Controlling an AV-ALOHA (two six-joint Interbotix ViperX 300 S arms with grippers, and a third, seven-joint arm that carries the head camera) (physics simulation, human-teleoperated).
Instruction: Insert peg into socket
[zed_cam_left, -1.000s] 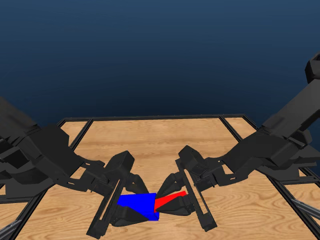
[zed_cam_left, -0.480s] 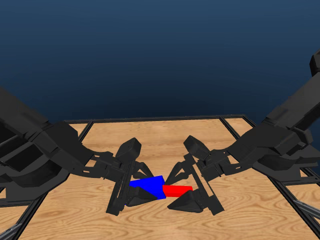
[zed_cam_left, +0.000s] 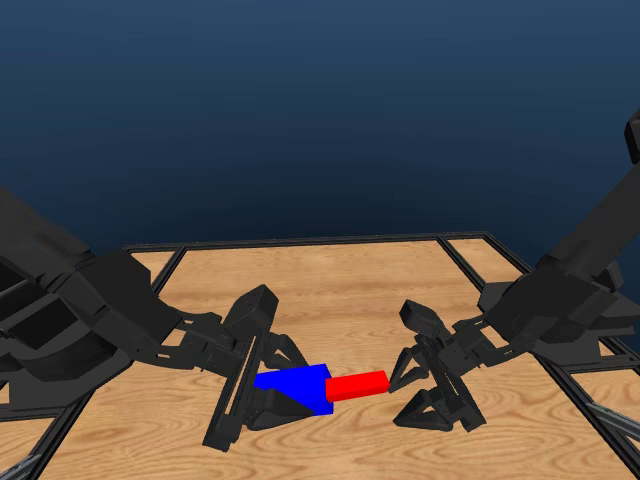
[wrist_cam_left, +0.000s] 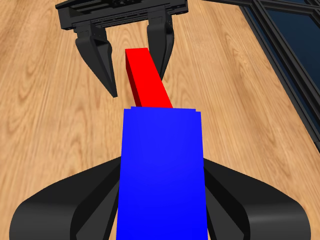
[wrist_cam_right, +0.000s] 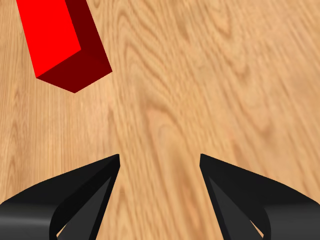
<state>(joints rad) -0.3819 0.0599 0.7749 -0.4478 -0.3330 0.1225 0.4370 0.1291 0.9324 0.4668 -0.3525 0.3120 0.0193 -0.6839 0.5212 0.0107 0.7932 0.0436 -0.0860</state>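
**Peg partly in the socket, right jaws off it**

Above the wooden table (zed_cam_left: 330, 290), near its front edge, I see the blue socket (zed_cam_left: 296, 384) clamped in my left gripper (zed_cam_left: 262, 395), both jaws pressed against its sides and the block held clear of the surface. From the left wrist camera the socket (wrist_cam_left: 162, 175) fills the space between those jaws. The red peg (zed_cam_left: 357, 385) sticks out of the socket's far end, one end inside it and the other pointing toward the right arm, lying roughly level in line with the block.

My right gripper (zed_cam_left: 420, 385) sits just beyond the peg's free end with its jaws spread and nothing between them. The right wrist camera shows only bare wood between its fingers (wrist_cam_right: 85, 195), with the peg's end (wrist_cam_right: 60, 40) off to one side, untouched.
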